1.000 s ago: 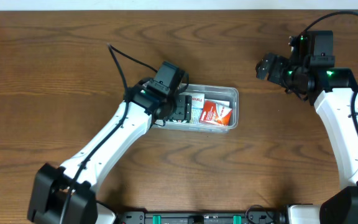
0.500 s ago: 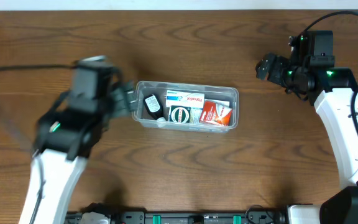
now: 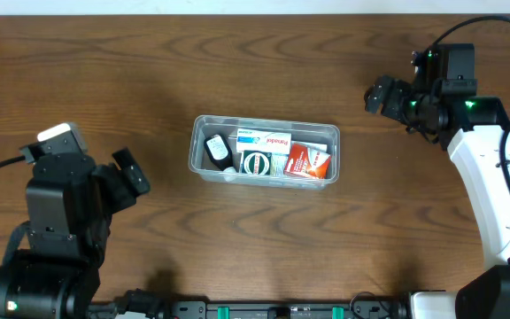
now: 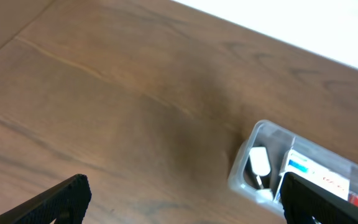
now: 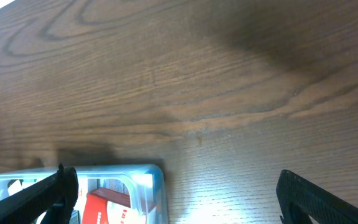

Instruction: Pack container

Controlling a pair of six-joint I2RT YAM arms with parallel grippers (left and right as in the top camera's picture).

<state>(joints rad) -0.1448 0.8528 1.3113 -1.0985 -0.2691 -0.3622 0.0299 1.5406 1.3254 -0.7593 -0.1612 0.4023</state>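
The clear plastic container [image 3: 330, 133] lies in the middle of the table. It holds a small black-and-white item [image 3: 217, 150], a white and blue box [image 3: 264, 139], a green and white box [image 3: 257, 163] and a red box [image 3: 308, 161]. My left gripper [image 3: 129, 180] is open and empty, well left of the container and below it. My right gripper [image 3: 377, 94] is open and empty, up right of the container. The container's left end shows in the left wrist view [image 4: 244, 163] and its right end in the right wrist view [image 5: 156, 180].
The wooden table [image 3: 264, 248] is bare around the container. A white strip runs along its far edge [image 3: 237, 6].
My left arm has drawn back from over the container's left end to the lower left of the table. The black-and-white item now lies in the container. The right arm has not moved.
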